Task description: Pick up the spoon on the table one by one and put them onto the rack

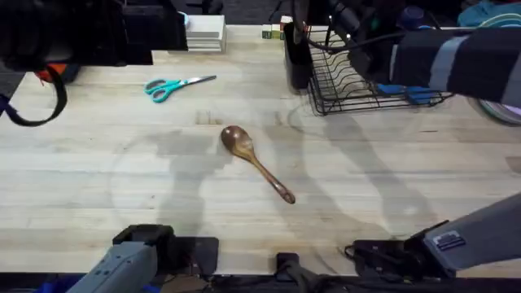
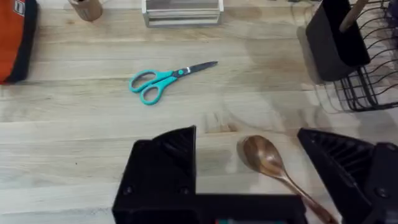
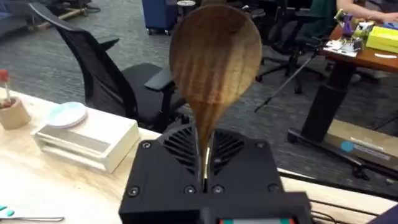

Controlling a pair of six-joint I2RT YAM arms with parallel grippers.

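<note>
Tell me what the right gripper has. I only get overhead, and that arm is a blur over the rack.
Observer: In the right wrist view, the right gripper is shut on the tan spoon at its neck, bowl up.
Operator: And the left one?
Observer: The left gripper is open. The dark spoon lies on the table with its bowl between the fingers, not gripped.
Operator: Anything in the utensil holder?
Observer: In the left wrist view, a tan wooden stick slants out of the utensil holder. I cannot tell whether it is the held spoon's handle.
</note>
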